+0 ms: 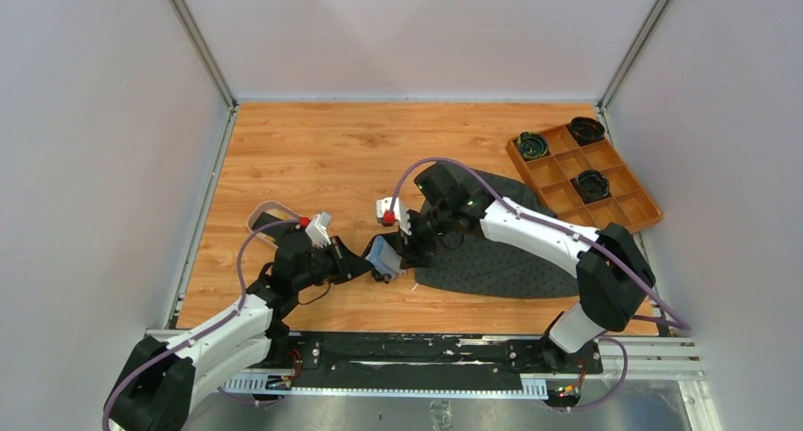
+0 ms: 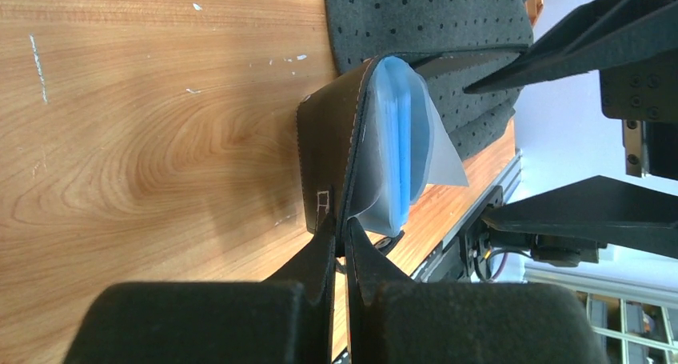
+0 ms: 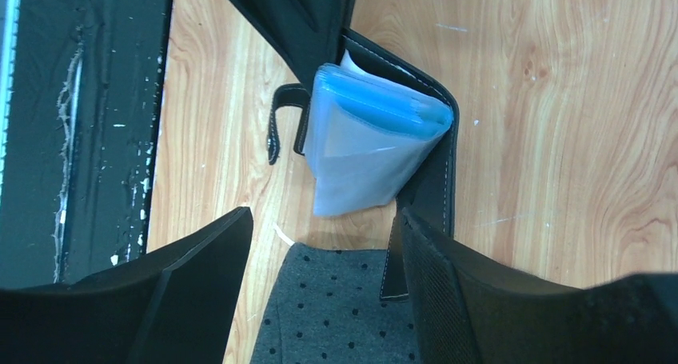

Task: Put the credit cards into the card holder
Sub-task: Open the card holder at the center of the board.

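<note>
L gripper (image 2: 342, 238) is pinched tight on the black cover of the card holder (image 2: 324, 152), open w/ blue-clear sleeves fanned, just beside the dotted mat (image 1: 516, 251). R gripper (image 3: 324, 220) stands wide over it, its 2 fingers holding nothing.

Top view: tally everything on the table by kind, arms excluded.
card holder: 1
dotted mat: 1
compartmented box: 1
black round items in the box: 3
pinkish tray, partly behind the left arm: 1
loose credit cards: 0 visible
Total: 7
</note>
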Controlling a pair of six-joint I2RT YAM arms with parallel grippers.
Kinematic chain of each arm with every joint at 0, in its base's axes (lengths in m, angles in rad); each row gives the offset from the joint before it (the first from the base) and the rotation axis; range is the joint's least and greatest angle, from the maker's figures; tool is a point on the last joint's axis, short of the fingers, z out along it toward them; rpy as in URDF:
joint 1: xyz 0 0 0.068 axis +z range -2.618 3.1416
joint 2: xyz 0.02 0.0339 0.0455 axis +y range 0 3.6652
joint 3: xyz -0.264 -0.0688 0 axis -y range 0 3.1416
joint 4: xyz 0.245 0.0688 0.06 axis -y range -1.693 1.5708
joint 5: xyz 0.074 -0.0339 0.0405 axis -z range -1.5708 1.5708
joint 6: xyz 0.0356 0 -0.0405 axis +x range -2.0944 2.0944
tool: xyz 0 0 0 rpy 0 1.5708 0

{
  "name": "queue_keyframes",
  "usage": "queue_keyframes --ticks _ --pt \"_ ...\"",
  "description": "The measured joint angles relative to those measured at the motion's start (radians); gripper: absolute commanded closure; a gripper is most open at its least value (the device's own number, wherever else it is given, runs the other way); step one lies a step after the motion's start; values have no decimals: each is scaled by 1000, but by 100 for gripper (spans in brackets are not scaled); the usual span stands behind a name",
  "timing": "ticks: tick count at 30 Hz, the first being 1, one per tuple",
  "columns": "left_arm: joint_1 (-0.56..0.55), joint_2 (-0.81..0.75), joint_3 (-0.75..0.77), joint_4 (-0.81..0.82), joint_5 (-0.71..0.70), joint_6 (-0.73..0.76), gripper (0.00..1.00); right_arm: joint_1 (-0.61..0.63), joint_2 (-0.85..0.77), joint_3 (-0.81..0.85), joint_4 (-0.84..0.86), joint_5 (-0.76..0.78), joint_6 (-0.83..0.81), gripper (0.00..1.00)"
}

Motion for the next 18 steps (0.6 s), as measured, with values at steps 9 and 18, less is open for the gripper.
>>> queue_keyframes --ticks 9,18 --pt "0 -3 0 0 12 0 100 57 58 0 56 101 106 25" --pt "0 -9 0 0 36 0 100 66 145 19 102 177 273 27"
